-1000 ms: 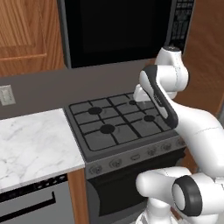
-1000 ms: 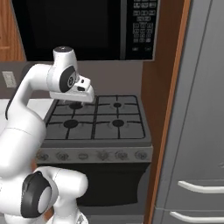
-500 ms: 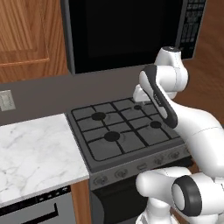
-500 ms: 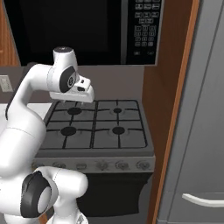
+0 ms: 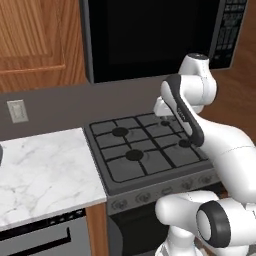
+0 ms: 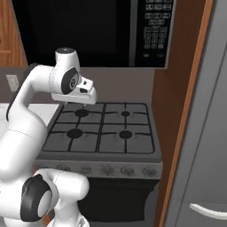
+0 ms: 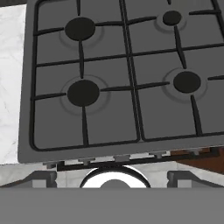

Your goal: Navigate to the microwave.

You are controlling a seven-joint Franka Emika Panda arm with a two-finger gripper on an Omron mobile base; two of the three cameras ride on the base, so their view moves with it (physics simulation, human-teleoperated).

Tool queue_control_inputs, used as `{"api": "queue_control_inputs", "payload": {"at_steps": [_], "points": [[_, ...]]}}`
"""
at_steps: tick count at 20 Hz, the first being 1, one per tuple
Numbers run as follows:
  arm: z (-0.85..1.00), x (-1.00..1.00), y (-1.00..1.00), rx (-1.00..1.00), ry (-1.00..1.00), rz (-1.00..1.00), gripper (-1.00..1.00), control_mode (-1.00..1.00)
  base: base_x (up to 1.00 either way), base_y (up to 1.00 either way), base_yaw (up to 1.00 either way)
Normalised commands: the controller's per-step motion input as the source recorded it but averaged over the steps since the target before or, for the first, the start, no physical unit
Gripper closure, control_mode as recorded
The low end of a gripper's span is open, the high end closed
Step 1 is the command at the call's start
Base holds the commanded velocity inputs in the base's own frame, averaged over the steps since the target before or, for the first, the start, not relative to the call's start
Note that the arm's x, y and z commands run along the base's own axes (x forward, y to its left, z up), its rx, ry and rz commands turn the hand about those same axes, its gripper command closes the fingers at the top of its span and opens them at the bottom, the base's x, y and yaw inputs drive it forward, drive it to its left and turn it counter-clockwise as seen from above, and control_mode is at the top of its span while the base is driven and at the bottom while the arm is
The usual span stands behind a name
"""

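Left base view: the microwave (image 5: 150, 37) is built into the wall above the stove (image 5: 145, 150), at the top centre of the scene. Its wide dark door is glossy and shut; the keypad strip (image 5: 227, 30) of small light buttons runs down its right side. Wooden cabinets (image 5: 35, 42) sit to its left. Below, a grey back wall carries a light switch plate (image 5: 17, 111) at far left. The stove is black with four burners under dark grates and a row of knobs along its near edge. A white marble bench (image 5: 42, 175) lies just to the left of the stove. The arm rises from the lower right, its wrist held over the far right part of the stove; the tool (image 5: 162, 107) hangs there, pointing down. I cannot tell from here whether its jaws are parted or closed.

Right base view: the microwave (image 6: 84, 31) fills the top, keypad (image 6: 153, 29) to the right. A wooden side panel (image 6: 177, 115) and a grey refrigerator (image 6: 208, 133) stand to the right of the stove (image 6: 106, 133). The tool (image 6: 82, 95) hangs above the far left burners.

Hand view: looks down on the stove (image 7: 127, 74), four burners visible, marble bench (image 7: 11, 83) at left. Fingertips are not clearly seen; tool state cannot be told.
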Motion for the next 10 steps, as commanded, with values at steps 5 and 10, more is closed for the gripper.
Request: {"api": "queue_control_inputs", "payload": {"at_steps": [5,10], "points": [[0.0,0.0,0.0,0.0,0.0,0.0,-1.0,1.0,0.22,-0.09,0.21],[0.0,0.0,0.0,0.0,0.0,0.0,-1.0,1.0,0.24,-0.57,0.13]]}}
